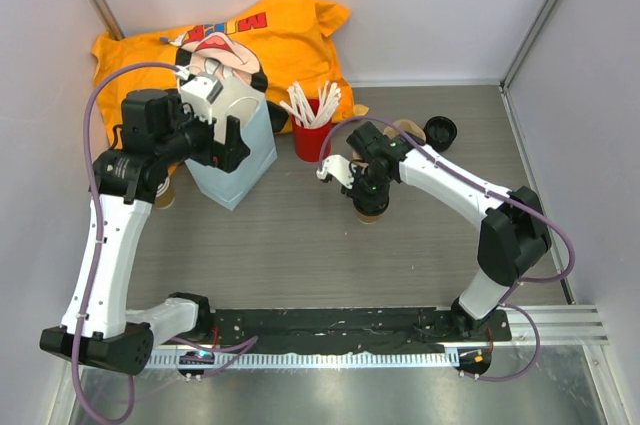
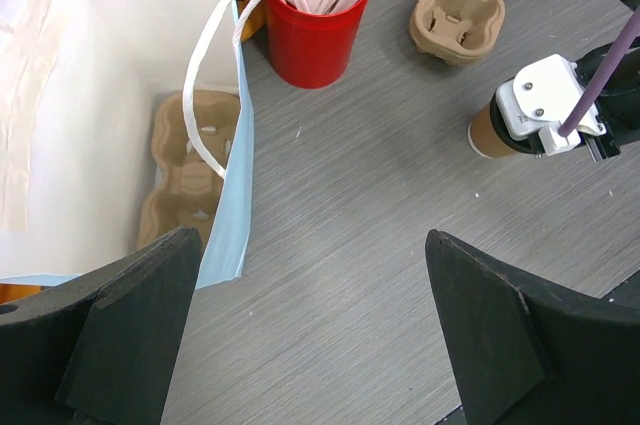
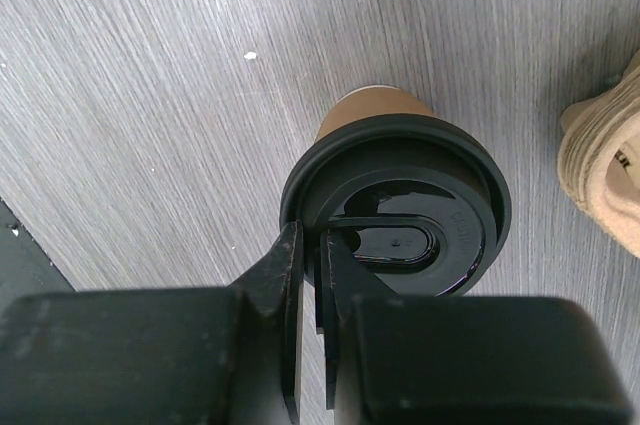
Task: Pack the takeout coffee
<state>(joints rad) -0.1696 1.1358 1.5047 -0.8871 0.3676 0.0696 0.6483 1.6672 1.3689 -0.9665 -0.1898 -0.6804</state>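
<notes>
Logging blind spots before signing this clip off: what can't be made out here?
Takeout coffee: top view, the right gripper covers its lid; only the lower cup shows.
Inside of the paper bag: top view, the left gripper hides the opening; left wrist view crops it at the edge.
Loose cup carrier: right wrist view, cut off by the right edge.

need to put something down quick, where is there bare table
Widest bare patch: table between the paper bag, the takeout coffee and the base plate. Also bare right of the coffee, beneath the right arm. Crowded along the back: red cup of sticks, pulp carriers, black lids.
</notes>
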